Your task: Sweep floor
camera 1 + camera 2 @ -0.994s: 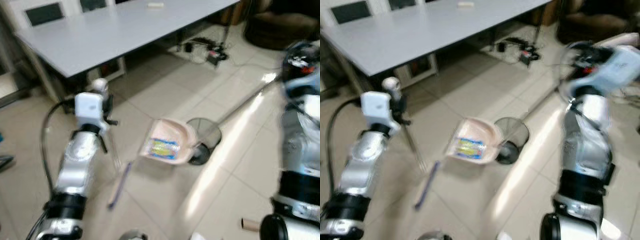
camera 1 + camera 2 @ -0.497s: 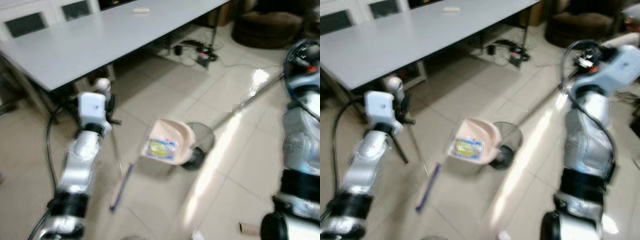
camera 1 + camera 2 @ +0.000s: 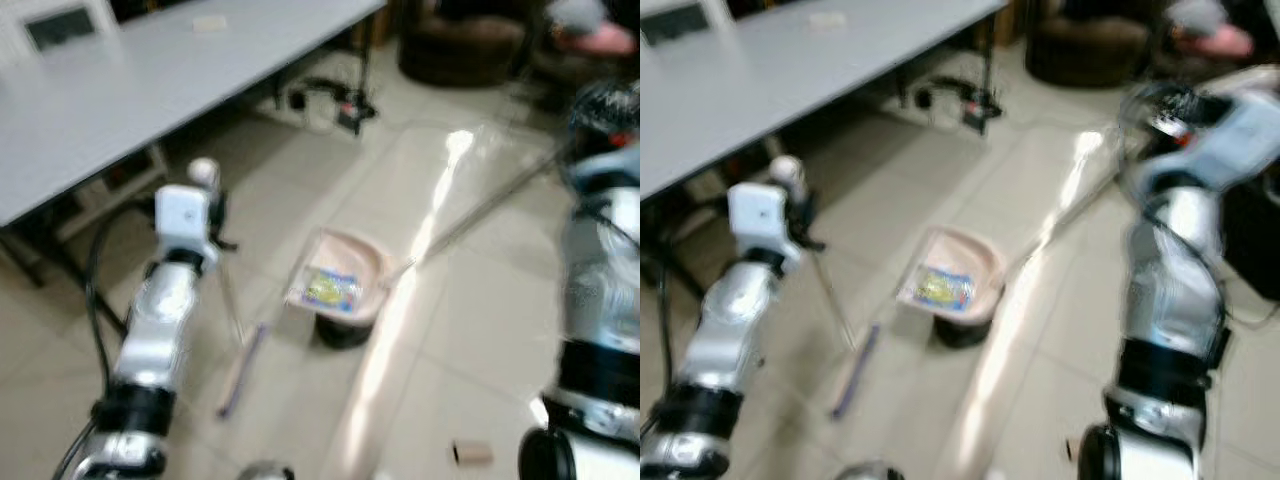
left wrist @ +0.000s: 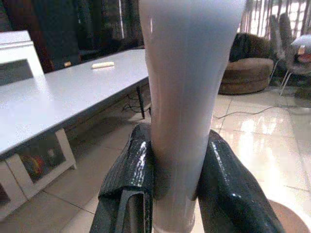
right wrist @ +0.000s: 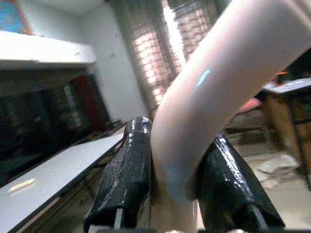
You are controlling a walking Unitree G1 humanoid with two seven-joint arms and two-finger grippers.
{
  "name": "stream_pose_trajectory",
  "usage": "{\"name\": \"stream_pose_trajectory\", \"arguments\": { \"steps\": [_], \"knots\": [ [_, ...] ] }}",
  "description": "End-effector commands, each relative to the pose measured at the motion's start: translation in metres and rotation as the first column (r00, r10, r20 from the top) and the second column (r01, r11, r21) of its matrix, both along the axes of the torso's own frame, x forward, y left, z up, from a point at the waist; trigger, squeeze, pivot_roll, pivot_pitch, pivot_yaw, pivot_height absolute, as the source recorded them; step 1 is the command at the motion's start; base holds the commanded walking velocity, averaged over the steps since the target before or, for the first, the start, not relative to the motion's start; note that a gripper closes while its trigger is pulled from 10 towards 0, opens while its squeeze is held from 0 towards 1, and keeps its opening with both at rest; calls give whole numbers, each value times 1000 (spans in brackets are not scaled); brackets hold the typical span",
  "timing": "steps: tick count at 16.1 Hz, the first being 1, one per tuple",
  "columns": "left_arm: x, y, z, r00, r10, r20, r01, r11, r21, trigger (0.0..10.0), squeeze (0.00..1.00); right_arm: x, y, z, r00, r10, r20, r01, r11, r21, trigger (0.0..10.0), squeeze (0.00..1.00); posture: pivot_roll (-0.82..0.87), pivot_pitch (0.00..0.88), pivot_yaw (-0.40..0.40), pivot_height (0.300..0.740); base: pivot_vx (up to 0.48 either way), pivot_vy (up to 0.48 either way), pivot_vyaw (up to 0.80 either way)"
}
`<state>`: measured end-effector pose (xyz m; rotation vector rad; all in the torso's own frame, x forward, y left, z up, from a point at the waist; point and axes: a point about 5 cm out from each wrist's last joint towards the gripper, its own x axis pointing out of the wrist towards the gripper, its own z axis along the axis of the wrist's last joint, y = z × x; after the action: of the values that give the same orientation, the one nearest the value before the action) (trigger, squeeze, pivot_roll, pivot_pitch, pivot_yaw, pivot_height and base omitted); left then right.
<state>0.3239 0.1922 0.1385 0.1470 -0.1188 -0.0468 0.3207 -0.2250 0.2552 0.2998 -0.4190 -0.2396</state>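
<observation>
My left gripper is shut on a white handle with a round knob on top. A thin pole runs from it down to a purple strip on the floor tiles. My right gripper, raised at the right, is shut on a pale curved handle. Its long pole slants down to a pink dustpan in the middle of the floor. A yellow and blue wrapper lies in the pan. A black round object sits under the pan's near edge.
A long grey table spans the left and back, with cables on the floor beneath its far end. A brown pouf stands at the back. A small cardboard tube lies on the tiles near my right side. Sunlight streaks the tiles.
The whole view has swung, so the table slid left and the pouf came nearer centre. The dustpan now covers the black round object that showed at its right. Both grippers kept their hold.
</observation>
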Motion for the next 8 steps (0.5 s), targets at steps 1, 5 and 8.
{"name": "stream_pose_trajectory", "arguments": {
  "steps": [1,5,8],
  "knots": [
    [3,-4,12,999,-14,53,13,1000,17,10000,0,-5,-5,13,998,-16,67,15,1000,16,10000,0,-19,29,46,740,390,0,0],
    [3,-3,11,999,-16,47,15,1000,17,10000,0,-5,-7,13,998,-24,63,23,999,22,10000,0,-22,33,49,740,390,0,0],
    [2,-3,9,999,-21,40,20,1000,24,10000,0,-6,-6,11,998,-16,57,15,1000,25,10000,0,-22,28,51,740,390,0,-721]
  ]
}}
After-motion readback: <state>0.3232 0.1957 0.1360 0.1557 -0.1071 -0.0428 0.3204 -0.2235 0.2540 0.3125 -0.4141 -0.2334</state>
